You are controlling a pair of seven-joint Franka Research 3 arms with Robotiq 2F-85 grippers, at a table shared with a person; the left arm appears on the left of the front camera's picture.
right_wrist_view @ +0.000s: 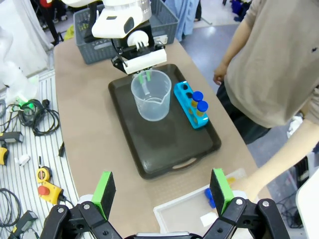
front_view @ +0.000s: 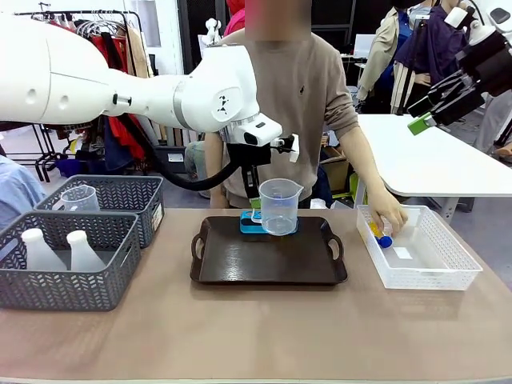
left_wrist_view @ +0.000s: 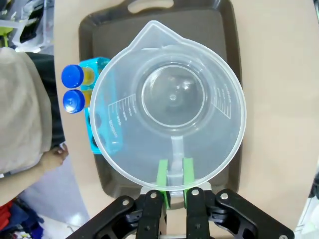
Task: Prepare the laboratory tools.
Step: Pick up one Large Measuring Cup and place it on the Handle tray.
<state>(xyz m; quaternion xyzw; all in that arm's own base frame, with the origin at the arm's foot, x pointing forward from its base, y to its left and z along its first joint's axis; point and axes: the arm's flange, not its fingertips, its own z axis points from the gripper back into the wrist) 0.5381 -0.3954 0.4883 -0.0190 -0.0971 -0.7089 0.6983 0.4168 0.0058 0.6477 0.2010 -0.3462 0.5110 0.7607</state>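
My left gripper [left_wrist_view: 175,175] is shut on the handle of a clear graduated beaker [left_wrist_view: 169,102], held upright low over the dark brown tray [front_view: 240,260]; whether it touches the tray I cannot tell. Beside the beaker [front_view: 280,206] stands a blue rack [left_wrist_view: 99,114] with two yellow-liquid test tubes [left_wrist_view: 73,88] under blue caps. The person's hand [front_view: 386,214] holds another blue-capped test tube [front_view: 382,238] in the white basket [front_view: 428,276]. Two whitish flasks [front_view: 60,250] stand in the front grey basket. My right gripper [right_wrist_view: 162,191] hangs open and empty, high at the right [front_view: 436,108].
The rear grey basket [front_view: 128,196] at the left holds a second clear beaker [front_view: 80,198]. The front grey basket [front_view: 64,284] is near the table's left edge. A person stands at the far side behind the tray. Bare tabletop [front_view: 256,336] lies in front of the tray.
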